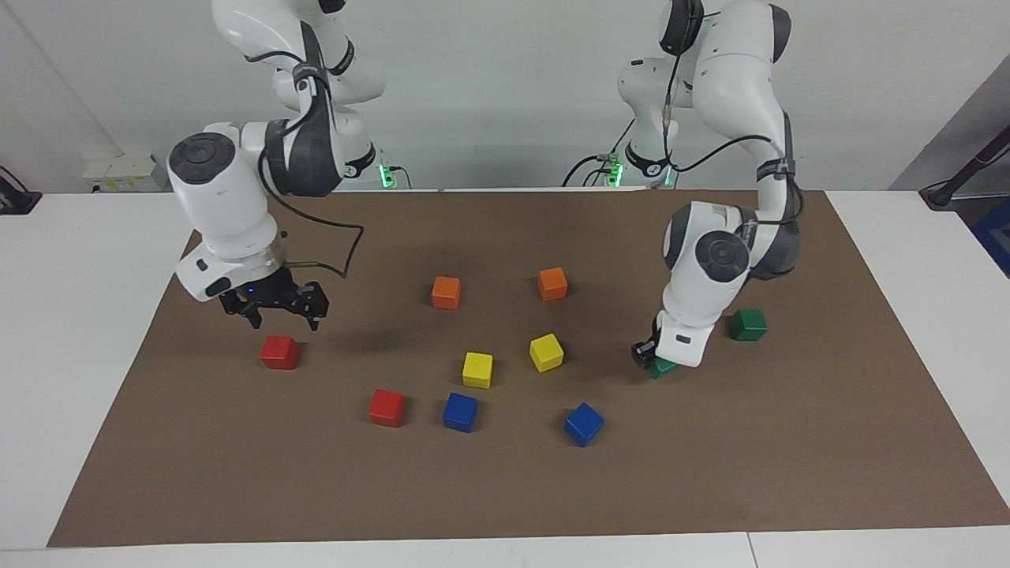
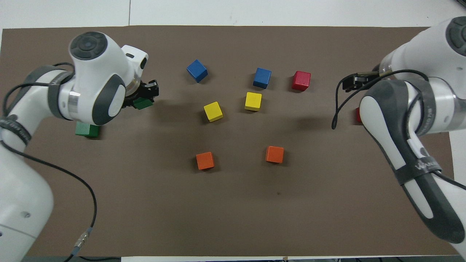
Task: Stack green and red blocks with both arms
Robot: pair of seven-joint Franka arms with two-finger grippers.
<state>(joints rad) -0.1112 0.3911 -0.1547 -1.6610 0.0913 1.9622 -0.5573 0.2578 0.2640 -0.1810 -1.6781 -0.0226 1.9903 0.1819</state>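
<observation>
Right now the left gripper (image 1: 652, 359) is pinching a green block (image 1: 663, 368) between its fingers, holding it over the brown mat (image 1: 505, 489) toward the left arm's end of the table; the block is sitting tilted in the grip, one corner dipping, and whether it is touching the mat I cannot tell. A second green block (image 1: 747, 324) is lying flat just nearer to the robots, close to the mat's edge at that end. The right gripper (image 1: 274, 308) is hanging in the air with its fingers spread and holding nothing, over the mat just farther from the robots than a red block (image 1: 279, 352), which is resting square on the mat toward the right arm's end, near that edge. Another red block (image 1: 387, 408) is sitting farther from the robots, beside a blue cube (image 1: 460, 412). Being cubes, none of the four has a long axis; the three lying flat are showing faces roughly square to the mat's edges. In the middle, two yellow cubes (image 1: 477, 369) and two orange cubes (image 1: 446, 292) are crowding the centre, with a turned blue cube (image 1: 584, 424) between the held green block and the other blue one. Wide bare mat is lying open along the edge farthest from the robots and in the strip nearest them.
</observation>
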